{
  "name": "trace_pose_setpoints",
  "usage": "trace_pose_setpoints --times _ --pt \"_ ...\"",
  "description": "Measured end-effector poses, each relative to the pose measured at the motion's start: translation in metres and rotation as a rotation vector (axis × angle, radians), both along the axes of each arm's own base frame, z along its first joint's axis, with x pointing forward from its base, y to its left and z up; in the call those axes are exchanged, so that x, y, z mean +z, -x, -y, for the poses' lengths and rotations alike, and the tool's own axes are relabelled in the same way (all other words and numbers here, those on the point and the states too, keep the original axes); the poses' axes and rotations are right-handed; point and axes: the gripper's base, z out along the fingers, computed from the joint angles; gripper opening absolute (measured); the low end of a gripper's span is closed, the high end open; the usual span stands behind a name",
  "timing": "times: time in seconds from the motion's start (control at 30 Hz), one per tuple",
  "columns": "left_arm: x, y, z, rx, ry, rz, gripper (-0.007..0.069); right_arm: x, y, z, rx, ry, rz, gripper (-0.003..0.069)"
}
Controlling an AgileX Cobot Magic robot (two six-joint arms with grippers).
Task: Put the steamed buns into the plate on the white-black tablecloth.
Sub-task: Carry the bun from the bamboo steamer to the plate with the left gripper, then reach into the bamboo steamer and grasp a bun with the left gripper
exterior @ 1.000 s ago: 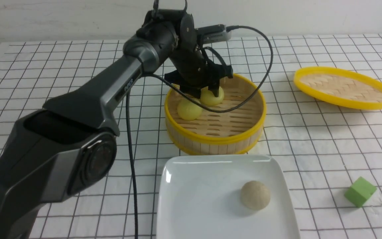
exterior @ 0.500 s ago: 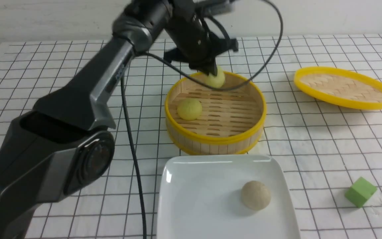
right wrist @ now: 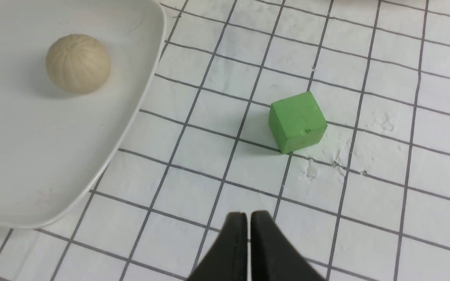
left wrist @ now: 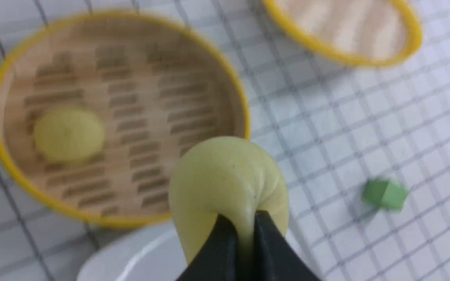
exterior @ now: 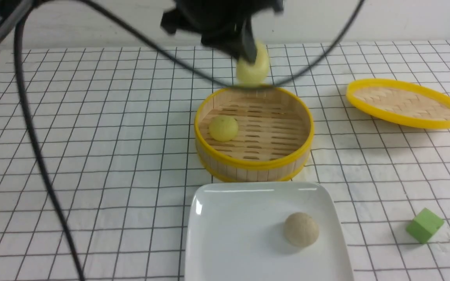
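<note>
One yellow bun (exterior: pixel 251 69) hangs above the basket (exterior: pixel 253 164), left claw (left wrist: pixel 244 225) pinching just a thin fold; it could slip short of the plate (exterior: pixel 233 234).

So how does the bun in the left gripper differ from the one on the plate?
Colour: the gripped bun is pale yellow, the plate bun beige-grey.
Position: the gripped bun hangs in the air, pinched by the left gripper; the plate bun rests untouched on the plate.
Shape: the gripped bun is squeezed in at the pinch; the plate bun is an even dome.
Both are small buns of similar size.
</note>
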Motion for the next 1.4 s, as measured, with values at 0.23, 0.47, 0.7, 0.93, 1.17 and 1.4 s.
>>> trace_pose_setpoints --times 0.23,0.47,0.7,0.93,1.17,1.4 --pt "-0.112 0.046 0.004 -0.027 -0.222 -0.217 0.0039 0.001 -0.001 -0.001 0.003 -0.006 0.010 0.0041" --pt "-0.147 0.044 0.017 -0.016 -0.175 -0.123 0.0185 0.002 -0.001 -0.001 0.006 -0.012 0.021 0.0050" --pt "-0.154 0.035 0.020 -0.031 -0.220 -0.086 0.0437 0.002 -0.001 -0.001 0.008 -0.016 0.027 0.0061" --pt "-0.090 0.010 0.020 0.048 -0.297 0.059 0.0441 0.004 -0.002 -0.003 0.014 -0.028 0.045 0.0072" --pt "-0.057 -0.045 0.001 0.271 -0.285 0.072 0.0048 0.004 -0.002 -0.002 0.015 -0.025 0.045 0.0080" --pt "-0.078 -0.087 -0.002 0.266 -0.191 -0.006 0.0014 0.004 -0.002 -0.003 0.015 -0.027 0.043 0.0089"
